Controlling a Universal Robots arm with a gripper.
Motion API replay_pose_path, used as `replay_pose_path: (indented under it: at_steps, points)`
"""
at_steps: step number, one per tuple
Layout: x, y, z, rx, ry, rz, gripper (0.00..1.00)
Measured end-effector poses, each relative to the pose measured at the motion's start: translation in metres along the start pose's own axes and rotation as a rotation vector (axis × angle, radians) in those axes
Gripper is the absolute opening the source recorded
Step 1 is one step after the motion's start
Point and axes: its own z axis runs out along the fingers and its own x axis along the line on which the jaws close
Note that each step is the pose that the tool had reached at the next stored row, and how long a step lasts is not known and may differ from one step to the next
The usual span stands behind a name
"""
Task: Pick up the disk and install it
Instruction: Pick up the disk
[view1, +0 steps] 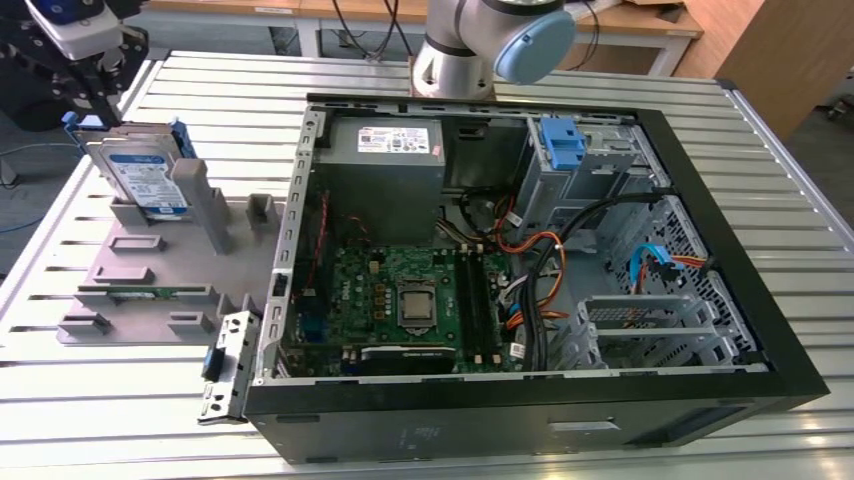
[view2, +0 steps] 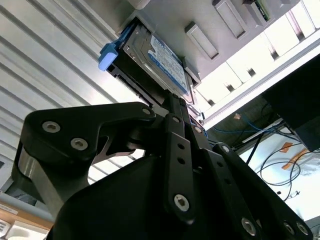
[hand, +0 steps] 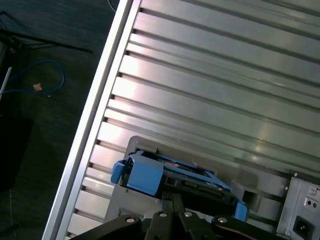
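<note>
- Ribbed metal table (view1: 774, 110) carries an open computer case (view1: 534, 405), and beside the case, on the exterior view's left, lies a grey fixture (view1: 147, 260)
- We see the disk (view1: 140, 170) standing on edge in that fixture, outside the case and at the fixture's end farthest from the case's front panel, so nothing is installed yet
- We judge the disk's long axis to run roughly upright with a slight lean; its thin, blue-railed top edge faces up and its labelled face shows in the exterior view
- Our gripper (view1: 91, 105) hangs directly above that top edge on the side away from the case, so the disk lies straight below the fingertips (view2: 172, 102)
- In both wrist views the fingers look drawn narrowly together with nothing visibly between them, their tips just short of the disk's edge; we cannot tell whether they touch it
- The blue bracket (view1: 566, 145) inside the case's far corner sits well apart from the disk
</note>
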Motion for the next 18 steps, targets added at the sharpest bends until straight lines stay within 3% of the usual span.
replay_pose_path:
  at_steps: [18]
  points:
    - [0.0000,-0.0001,0.0006,0.0061,0.0199,-0.323,0.11]
